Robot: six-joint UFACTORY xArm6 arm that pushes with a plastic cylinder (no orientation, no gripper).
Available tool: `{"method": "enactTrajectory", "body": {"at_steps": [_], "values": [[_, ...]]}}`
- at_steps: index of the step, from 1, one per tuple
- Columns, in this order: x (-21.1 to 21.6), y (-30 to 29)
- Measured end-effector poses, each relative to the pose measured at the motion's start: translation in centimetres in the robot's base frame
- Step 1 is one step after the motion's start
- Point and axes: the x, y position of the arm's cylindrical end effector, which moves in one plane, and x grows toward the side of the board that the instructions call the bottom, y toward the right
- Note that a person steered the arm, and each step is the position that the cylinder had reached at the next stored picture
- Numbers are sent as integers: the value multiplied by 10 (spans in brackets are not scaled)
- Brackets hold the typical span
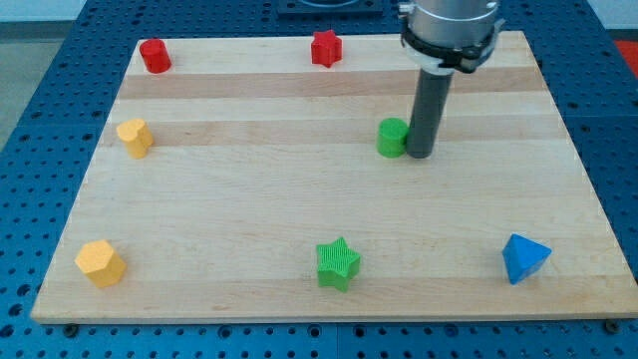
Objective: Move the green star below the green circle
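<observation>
Right now my tip [420, 155] is parked hard against the view's right side of the green circle [392, 138], touching it or so close I can't tell the difference. No jaws on this thing, it's a plain dark rod, so it's holding nothing, just resting on the wood.

Biggest thing around is the wooden board [249, 209], pale planks with visible grain, smooth enough that blocks should slide easily. It sits on a blue pegboard bench [40, 120].

The block I actually need, the green star [338, 263], is well below my tip and a bit toward the view's left, near the board's bottom edge. It already sits lower than the circle, only off to the left of it, so my guess is this needs a small nudge toward the view's right and maybe upward. Plan: back away from the circle without bumping it, swing around to the star's left side, and push through its middle. Star points make it want to spin off a round rod, so slow and centred is the way.

Everything else is far from my tip: blue triangle-ish block [524, 258] down to the right, yellow hexagon-looking block [100, 263] way down left, another yellow block [135, 137] far left at about my height, then a red star [326, 48] and a red block [155, 55] up along the top edge. All look like matte chunky plastic.
</observation>
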Motion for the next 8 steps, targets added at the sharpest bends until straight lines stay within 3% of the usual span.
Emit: {"method": "enactTrajectory", "body": {"at_steps": [1, 4, 5, 6, 7, 8], "values": [[-18, -36], [13, -52], [12, -86], [2, -173], [19, -218], [84, -219]]}}
